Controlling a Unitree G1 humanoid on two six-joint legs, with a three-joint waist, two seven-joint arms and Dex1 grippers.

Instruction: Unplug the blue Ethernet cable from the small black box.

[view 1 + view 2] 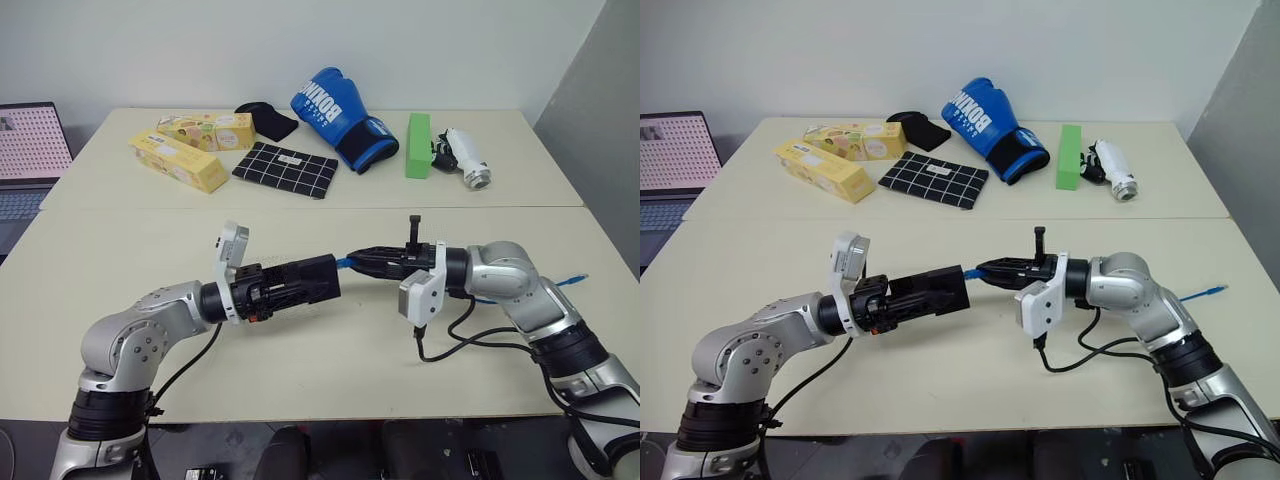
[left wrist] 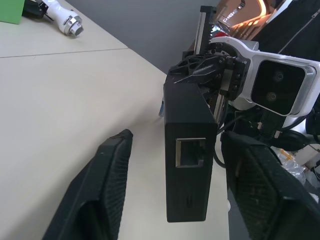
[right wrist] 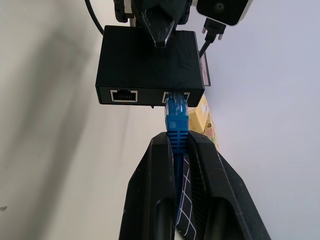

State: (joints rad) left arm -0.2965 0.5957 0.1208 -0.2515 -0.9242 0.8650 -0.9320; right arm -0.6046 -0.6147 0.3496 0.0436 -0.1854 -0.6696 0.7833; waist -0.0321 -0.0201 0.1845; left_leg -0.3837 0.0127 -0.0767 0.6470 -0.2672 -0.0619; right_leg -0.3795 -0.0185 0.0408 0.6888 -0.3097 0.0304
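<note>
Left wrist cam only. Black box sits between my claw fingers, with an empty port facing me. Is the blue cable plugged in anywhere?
Observer: Yes. The right wrist view shows the blue Ethernet cable plugged into one of two ports on the opposite side of the small black box. The port beside it is empty.
Operator: Is anything gripping the cable?
Observer: The right claw is shut on it just behind the plug.
Operator: And the rest of the cable?
Observer: In the head views it runs back behind the right arm, and its far end lies loose on the table.
</note>
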